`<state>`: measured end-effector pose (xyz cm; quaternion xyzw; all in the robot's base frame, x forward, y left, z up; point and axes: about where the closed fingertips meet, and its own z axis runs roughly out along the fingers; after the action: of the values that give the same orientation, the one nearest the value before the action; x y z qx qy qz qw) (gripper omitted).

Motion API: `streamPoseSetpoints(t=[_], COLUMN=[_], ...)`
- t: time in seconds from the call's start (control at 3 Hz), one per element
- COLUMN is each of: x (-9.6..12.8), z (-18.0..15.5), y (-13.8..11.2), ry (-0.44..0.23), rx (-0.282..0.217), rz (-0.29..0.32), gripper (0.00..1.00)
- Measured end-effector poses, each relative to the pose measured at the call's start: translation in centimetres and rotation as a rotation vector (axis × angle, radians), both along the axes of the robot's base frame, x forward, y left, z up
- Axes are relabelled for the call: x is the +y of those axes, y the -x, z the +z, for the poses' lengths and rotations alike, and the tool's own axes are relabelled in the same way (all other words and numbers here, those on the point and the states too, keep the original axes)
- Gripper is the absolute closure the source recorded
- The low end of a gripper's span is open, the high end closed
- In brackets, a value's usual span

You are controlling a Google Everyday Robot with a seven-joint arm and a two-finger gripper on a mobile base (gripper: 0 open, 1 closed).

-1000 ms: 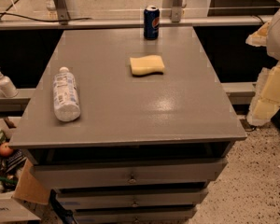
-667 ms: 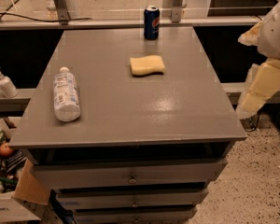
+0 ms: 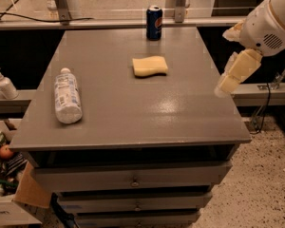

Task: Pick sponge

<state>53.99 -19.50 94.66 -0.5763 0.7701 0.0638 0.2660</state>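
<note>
The sponge [image 3: 150, 66] is a pale yellow foam pad with wavy sides. It lies flat on the grey table top [image 3: 128, 113], in the far middle part. My gripper [image 3: 233, 72] hangs at the end of the white arm at the right, over the table's right edge. It is above the surface, well to the right of the sponge and apart from it. Nothing shows in it.
A blue soda can [image 3: 154, 22] stands at the table's far edge, behind the sponge. A clear plastic bottle [image 3: 67, 96] lies on its side at the left. A soap dispenser [image 3: 4, 83] stands on a ledge at the left. Drawers sit below the table top.
The arm and gripper have moved left, from beside the table to over its right edge. The sponge, can and bottle have not moved.
</note>
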Motion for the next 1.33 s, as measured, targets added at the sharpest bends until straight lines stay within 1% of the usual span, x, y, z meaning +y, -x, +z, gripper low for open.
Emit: streamPoseSetpoints(t=[0.33,0.67,1.0,1.33], x=[1.7,4.2,4.2,4.7], z=[-1.1,-2.5,-2.5,-3.5], y=[-3.4,-6.4,-6.4,-7.3], ry=[-0.064,-0.123,-0.123,-0.152], rx=[-0.005,0.002,0.002,0.004], rz=[0.031,0.063,0.063,0.049], gripper=[0.00,0.00,0.00,0.00])
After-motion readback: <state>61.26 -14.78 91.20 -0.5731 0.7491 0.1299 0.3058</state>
